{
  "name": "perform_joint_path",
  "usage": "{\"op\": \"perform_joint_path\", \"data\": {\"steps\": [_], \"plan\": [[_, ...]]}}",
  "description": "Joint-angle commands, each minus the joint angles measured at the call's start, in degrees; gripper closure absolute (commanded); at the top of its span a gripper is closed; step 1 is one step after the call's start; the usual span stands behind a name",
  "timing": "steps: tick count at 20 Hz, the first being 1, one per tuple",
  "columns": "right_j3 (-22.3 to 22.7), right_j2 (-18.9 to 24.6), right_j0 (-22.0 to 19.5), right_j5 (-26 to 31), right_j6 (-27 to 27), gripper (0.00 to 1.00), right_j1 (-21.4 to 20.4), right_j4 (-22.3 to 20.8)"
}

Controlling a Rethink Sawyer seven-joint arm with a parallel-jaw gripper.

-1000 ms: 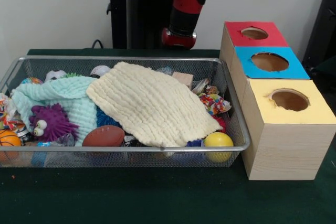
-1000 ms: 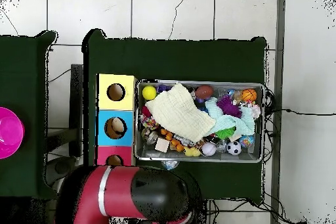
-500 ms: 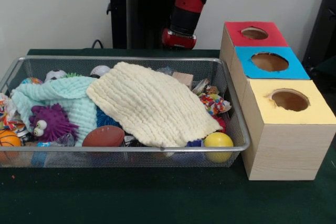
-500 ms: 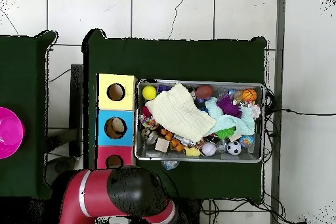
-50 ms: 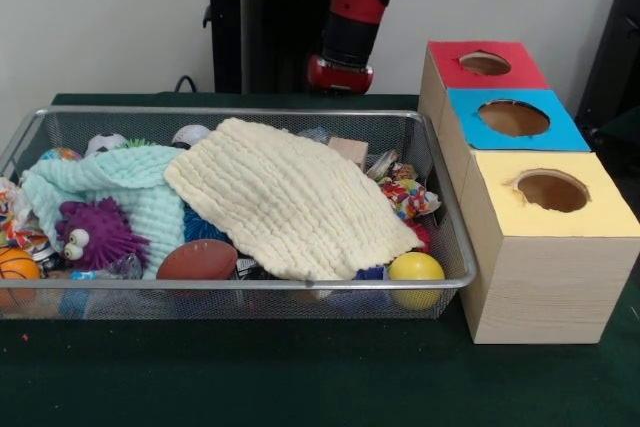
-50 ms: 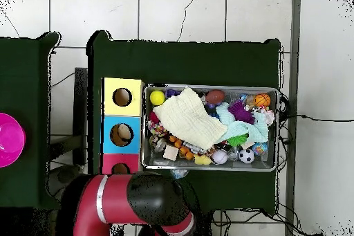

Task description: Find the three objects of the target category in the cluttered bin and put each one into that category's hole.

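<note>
Front view: cream cloth (image 5: 290, 197) over bin (image 5: 240, 285) clutter.

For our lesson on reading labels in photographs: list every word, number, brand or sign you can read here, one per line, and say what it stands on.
None can be read.
The red box, blue box and yellow box show plain coloured tops with holes, no lettering.
The toys in the wire bin have coloured patterns, but any print there is too small to tell.
</note>
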Motion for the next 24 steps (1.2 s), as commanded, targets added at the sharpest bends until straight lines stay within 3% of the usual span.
{"op": "perform_joint_path", "data": {"steps": [1, 10, 18, 24], "plan": [[-13.4, 1.7, -5.7, 1.4, 12.1, 0.00, 0.6, 1.7], [-15.5, 3.1, -7.9, 7.0, 10.0, 0.00, -0.3, -2.2], [-16.5, 4.2, -10.2, 6.5, 10.7, 0.00, 0.1, -5.4], [-20.4, 3.5, -17.1, 5.4, 9.3, 0.00, 1.4, -15.6]]}}
